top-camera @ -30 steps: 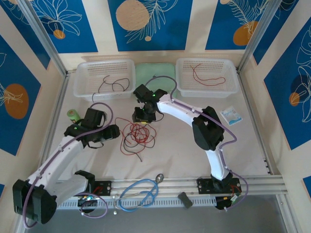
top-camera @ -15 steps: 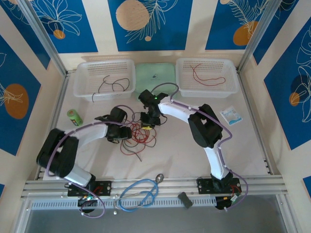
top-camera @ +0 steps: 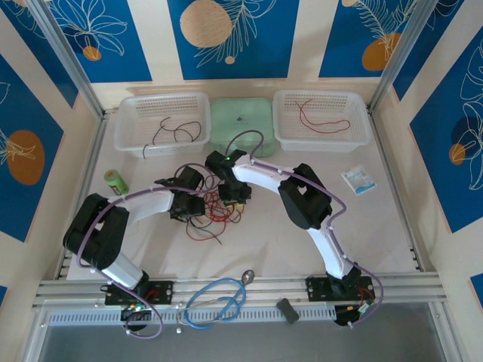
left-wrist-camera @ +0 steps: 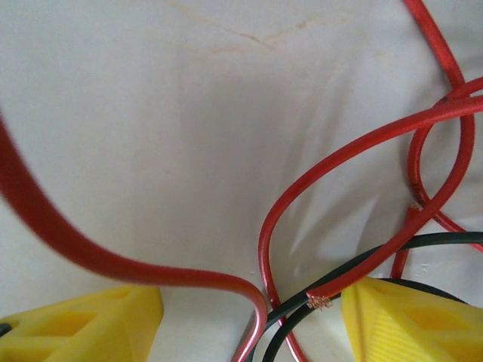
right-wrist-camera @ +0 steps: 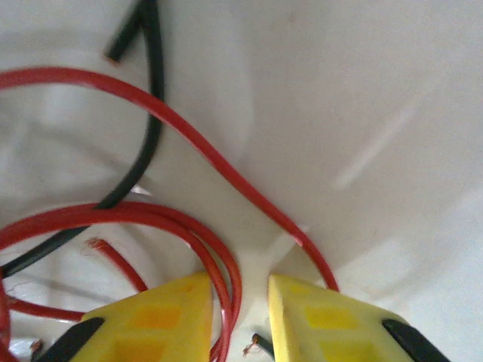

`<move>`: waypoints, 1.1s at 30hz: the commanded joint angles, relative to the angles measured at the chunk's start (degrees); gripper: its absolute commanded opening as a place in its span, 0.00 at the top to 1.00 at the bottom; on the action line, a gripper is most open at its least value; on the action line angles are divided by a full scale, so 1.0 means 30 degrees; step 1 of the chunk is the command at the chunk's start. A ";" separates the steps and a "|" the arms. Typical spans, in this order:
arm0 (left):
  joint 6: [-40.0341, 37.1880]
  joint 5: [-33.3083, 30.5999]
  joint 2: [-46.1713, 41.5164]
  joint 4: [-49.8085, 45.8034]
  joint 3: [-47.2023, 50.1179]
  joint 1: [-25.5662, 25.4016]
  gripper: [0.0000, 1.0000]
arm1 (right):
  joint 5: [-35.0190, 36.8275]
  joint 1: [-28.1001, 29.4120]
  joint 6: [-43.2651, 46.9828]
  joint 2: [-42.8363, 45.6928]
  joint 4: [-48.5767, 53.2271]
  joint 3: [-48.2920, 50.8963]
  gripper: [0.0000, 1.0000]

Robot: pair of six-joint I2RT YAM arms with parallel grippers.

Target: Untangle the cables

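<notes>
Smooth white tabletop (top-camera: 264, 253), thin glossy red and black cables (top-camera: 214, 214), tangled loops

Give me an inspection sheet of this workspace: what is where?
Surface: white table, creased.
Job's things: tangle of thin red and black wires at centre; black wire in left white plastic basket, red wire in right white plastic basket.
Clutter: small green can, white packet, pale green lid.
End effectors: left end effector open, straddling wires; right end effector narrow around red strands, grip unclear.
Cables: light-blue looped cable at near rail.
Surroundings: blue leaf-patterned wall panels.
</notes>
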State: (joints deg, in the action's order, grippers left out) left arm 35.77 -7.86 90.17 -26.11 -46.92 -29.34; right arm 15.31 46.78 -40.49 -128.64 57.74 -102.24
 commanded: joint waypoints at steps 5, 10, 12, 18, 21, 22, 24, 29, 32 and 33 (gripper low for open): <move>-0.0018 -0.2648 -0.1616 -0.0533 0.1071 0.0230 0.33 | 0.3278 -0.1749 0.0810 -0.0534 0.1175 0.2448 0.98; -0.0060 -0.3023 -0.2122 -0.0936 0.1334 0.0255 0.32 | 0.4648 -0.3497 0.0888 0.1925 0.0318 0.5708 1.00; -0.0022 -0.3060 -0.1948 -0.0936 0.1400 0.0252 0.32 | 0.5305 -0.4261 0.1028 0.3026 0.0237 0.6721 1.00; 0.0137 -0.2610 -0.1628 -0.0542 0.1532 0.0209 0.33 | 0.7100 -0.5870 0.1600 0.5409 0.0380 0.8562 1.00; 0.0098 -0.2326 -0.1529 -0.0416 0.1385 0.0230 0.33 | 0.7063 -0.6129 0.1839 0.6035 0.0227 0.8951 1.00; 0.0070 -0.2156 -0.1537 -0.0359 0.1317 0.0208 0.33 | 0.6831 -0.6110 0.1986 0.6186 0.0090 0.9000 1.00; -0.0138 -0.1746 -0.1649 -0.0293 0.1076 0.0050 0.34 | 0.6055 -0.6019 0.2178 0.6538 -0.0162 0.9066 1.00; -0.1649 -0.0862 -0.2287 -0.0416 -0.0466 -0.1540 0.26 | 0.4032 -0.5412 0.2391 0.7418 -0.0650 0.8916 1.00; -0.2533 0.0017 -0.2020 -0.0126 -0.1926 -0.2764 0.21 | 0.2266 -0.4985 0.2393 0.7800 -0.1125 0.8840 1.00; -0.2702 0.0322 -0.1751 0.0107 -0.2389 -0.3086 0.20 | 0.1627 -0.4835 0.2366 0.7847 -0.1337 0.8834 1.00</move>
State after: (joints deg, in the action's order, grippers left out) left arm 31.00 -10.52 84.90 -27.29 -49.63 -36.07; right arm 27.29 31.11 -33.82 -106.80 55.02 -75.22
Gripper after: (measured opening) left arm 0.795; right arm 0.050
